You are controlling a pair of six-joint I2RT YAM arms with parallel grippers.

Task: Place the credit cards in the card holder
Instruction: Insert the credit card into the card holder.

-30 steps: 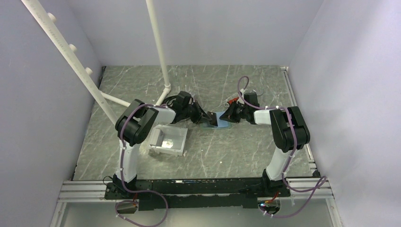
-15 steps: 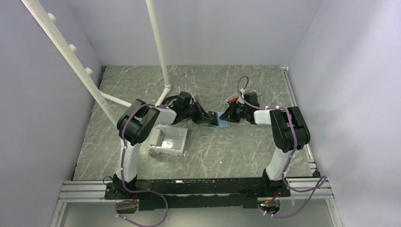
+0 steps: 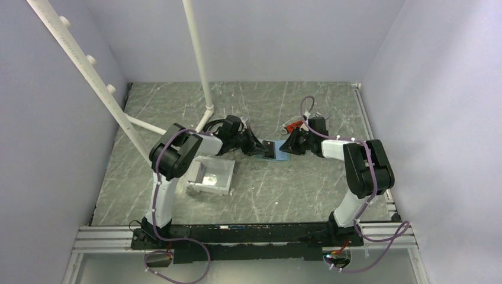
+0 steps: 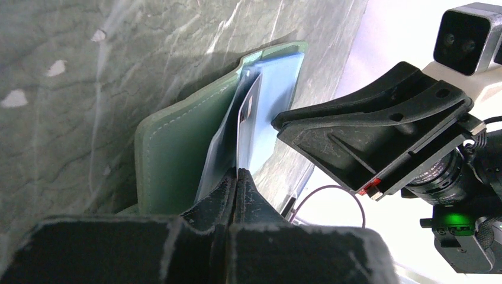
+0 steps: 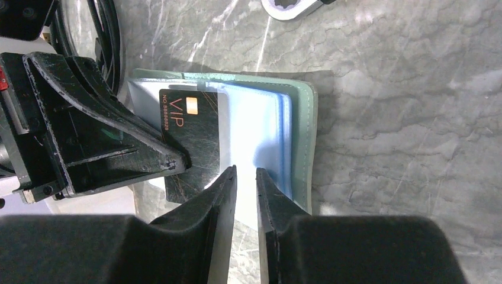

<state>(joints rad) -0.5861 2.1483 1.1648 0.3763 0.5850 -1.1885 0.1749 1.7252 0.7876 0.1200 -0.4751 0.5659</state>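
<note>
Right gripper [image 5: 244, 171] is backing toward three o'clock, fingers parting slightly over the card holder [image 5: 305, 130]. Left gripper [image 4: 237, 173] is pinching the dark card [image 5: 195, 130]; insertion is looking partway done.

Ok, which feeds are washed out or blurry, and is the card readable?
Right wrist: VIP card sharp and readable, glare whitens the card holder pockets, own right pincer soft-focus. Left wrist: backdrop blown out white. Top external: evenly lit, detail small.
</note>
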